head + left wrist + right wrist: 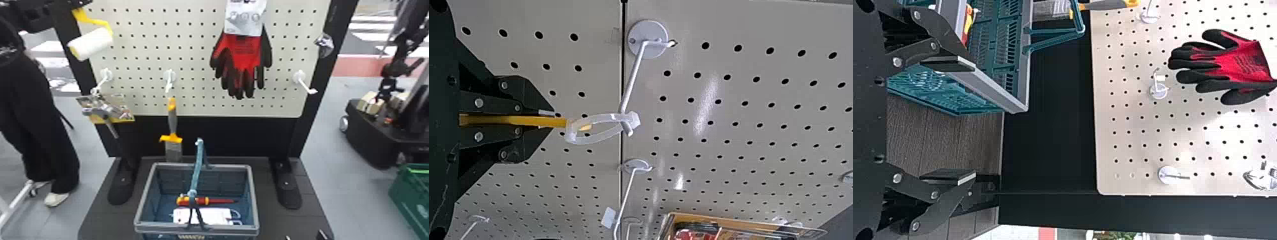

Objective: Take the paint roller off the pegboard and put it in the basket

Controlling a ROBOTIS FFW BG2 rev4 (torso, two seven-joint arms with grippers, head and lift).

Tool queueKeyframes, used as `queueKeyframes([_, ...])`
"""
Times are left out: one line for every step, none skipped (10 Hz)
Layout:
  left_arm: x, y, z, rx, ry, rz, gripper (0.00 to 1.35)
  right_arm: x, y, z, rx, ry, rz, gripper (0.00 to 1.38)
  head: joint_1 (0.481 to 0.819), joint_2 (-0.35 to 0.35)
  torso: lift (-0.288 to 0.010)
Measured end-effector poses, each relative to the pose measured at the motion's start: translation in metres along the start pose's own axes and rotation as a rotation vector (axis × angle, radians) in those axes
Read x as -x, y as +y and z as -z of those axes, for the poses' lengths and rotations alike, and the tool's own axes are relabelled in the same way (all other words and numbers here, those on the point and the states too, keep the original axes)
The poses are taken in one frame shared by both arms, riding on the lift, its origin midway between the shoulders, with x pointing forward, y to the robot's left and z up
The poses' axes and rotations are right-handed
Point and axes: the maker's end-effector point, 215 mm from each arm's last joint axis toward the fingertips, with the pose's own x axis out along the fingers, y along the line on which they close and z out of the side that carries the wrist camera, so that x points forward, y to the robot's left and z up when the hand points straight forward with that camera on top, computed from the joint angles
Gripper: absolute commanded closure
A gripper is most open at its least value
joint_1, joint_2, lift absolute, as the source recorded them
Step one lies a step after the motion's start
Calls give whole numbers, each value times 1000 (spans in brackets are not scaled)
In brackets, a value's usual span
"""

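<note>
In the head view, the paint roller hangs at the left edge of the pegboard, under my left arm, with its white sleeve lower than its yellow frame. The basket stands on the dark base, below and toward the middle. Its handle is up across the opening, so I think the roller must go down beside it, above the screwdriver and the white pack.

In the left wrist view, my left fingers are clenched on the yellow grip of the roller, near its clear loop. I judge this is a good place, because here I can guide the loop away from the hook. The loop is around the tip of the hook, or very near; if I pull down too soon, it could catch.

In the right wrist view, my right fingers are apart and grasp nothing, near the basket; one arm looks enough for this work.
</note>
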Motion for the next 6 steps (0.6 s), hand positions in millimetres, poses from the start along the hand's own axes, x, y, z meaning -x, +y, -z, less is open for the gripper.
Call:
queueKeyframes([0, 0, -3, -6, -6, 0, 1211, 0, 0, 0, 0, 0, 0, 498, 549, 0, -100])
queueKeyframes([-1, 0, -8, -17, -15, -2, 1211, 0, 0, 0, 0, 0, 0, 498, 549, 0, -100])
queueKeyframes([-2, 0, -14, -26, -24, -4, 1211, 0, 0, 0, 0, 1, 0, 498, 549, 0, -100])
queueKeyframes([-1, 0, -20, -37, -28, -4, 1211, 0, 0, 1, 0, 1, 0, 498, 549, 0, -100])
queueKeyframes([0, -2, -27, -55, -33, -8, 1210, 1, 0, 1, -1, 3, 0, 498, 549, 0, -100])
queueKeyframes([2, -3, -36, -76, -38, -13, 1211, 1, 0, 1, -2, 3, 0, 498, 549, 0, -100])
